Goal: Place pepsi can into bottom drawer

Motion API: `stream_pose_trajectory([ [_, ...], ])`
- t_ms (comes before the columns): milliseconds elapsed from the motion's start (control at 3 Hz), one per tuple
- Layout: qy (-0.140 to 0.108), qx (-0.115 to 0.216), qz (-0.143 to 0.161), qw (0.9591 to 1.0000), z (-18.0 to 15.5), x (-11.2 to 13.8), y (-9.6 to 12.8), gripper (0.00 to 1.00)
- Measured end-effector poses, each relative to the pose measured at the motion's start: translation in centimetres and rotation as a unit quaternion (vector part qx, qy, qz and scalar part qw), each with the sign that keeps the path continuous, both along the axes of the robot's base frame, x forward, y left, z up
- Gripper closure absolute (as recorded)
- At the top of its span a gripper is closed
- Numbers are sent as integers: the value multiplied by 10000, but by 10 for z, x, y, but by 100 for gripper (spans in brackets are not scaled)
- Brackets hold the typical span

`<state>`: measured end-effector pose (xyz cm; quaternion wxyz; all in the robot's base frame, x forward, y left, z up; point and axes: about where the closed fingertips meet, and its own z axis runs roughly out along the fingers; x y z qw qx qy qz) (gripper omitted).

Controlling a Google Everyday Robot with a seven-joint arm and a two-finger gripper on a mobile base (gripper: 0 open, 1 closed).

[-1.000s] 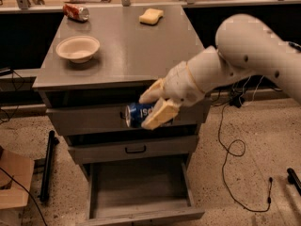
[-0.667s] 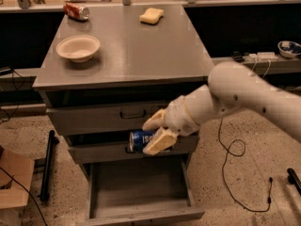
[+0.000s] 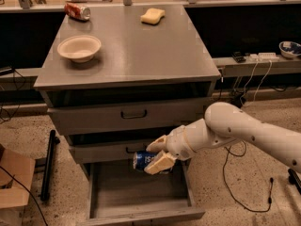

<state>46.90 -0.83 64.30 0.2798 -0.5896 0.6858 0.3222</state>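
Observation:
The pepsi can [image 3: 143,160], dark blue with white lettering, lies on its side in my gripper [image 3: 158,155]. The cream fingers [image 3: 161,163] are shut on the can's right end. My white arm reaches in from the right. The can hangs just above the rear of the bottom drawer [image 3: 141,215], which is pulled out as a shallow grey tray at the foot of the cabinet. Its floor shows nothing lying in it. The two upper drawers with black handles are pushed in.
On the cabinet top [image 3: 141,55] lie a white bowl [image 3: 79,47], a red can [image 3: 77,11] on its side and a yellow sponge [image 3: 153,16]. A black bar [image 3: 48,166] and a cardboard box [image 3: 14,178] lie on the floor at left. Cables trail at right.
My arm has come down in front of the cabinet, carrying the can from the level of the upper drawers to just above the open bottom drawer.

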Motion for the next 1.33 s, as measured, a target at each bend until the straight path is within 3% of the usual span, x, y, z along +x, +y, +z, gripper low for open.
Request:
stream_pose_trajectory([
  [333,66,54,-4,10000,-3,-1,1,100],
  [667,428,23,-12,9991,-52,4,19,100],
  [1000,831,19,3,9965,-121,10,43,100],
  [1333,1089,168,-115,9938,-179,14,58,100],
])
